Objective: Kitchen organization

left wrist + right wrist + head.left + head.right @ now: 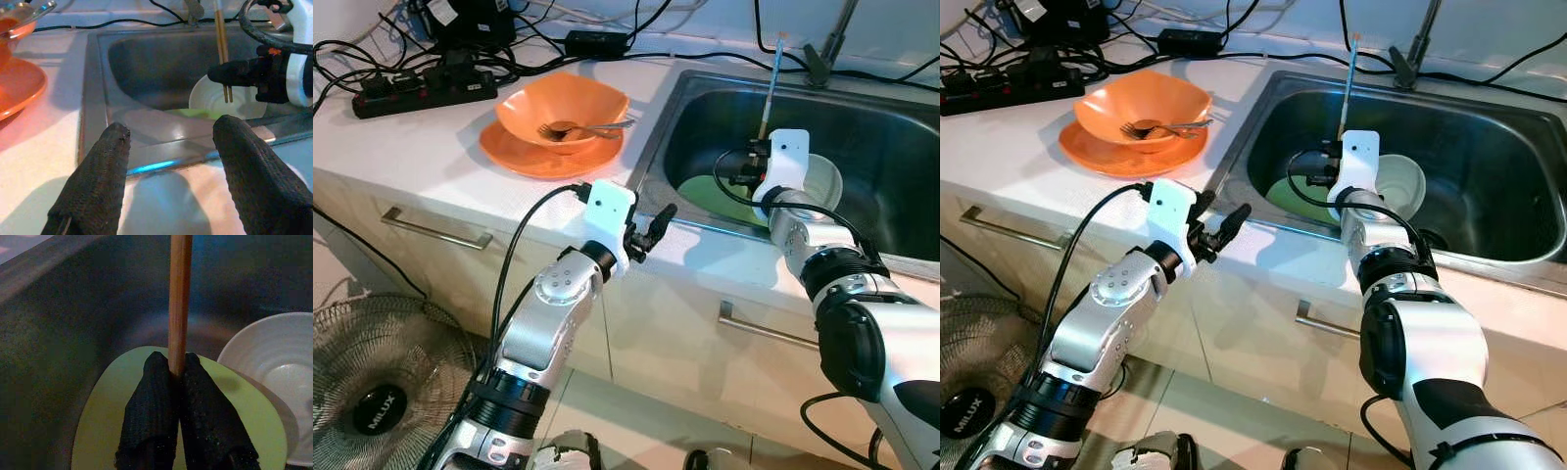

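My right gripper (742, 168) hangs inside the steel sink (901, 127), shut on a pair of wooden chopsticks (771, 88) that stand upright. The right wrist view has the fingers (151, 401) pinched on the chopsticks (180, 293) above a green plate (107, 421) and beside a white bowl (279, 367). Over the counter's front edge, just left of the sink, my left gripper (651, 230) is open and holds nothing (173, 127). An orange bowl (563, 106) with a fork (592, 127) in it sits on an orange plate (524, 157) on the counter.
A black power strip (421, 90) and tangled cables lie at the back left of the counter. The faucet (822, 49) rises behind the sink. Drawer handles (435, 230) run below the counter edge. A fan (372, 392) lies on the floor at the lower left.
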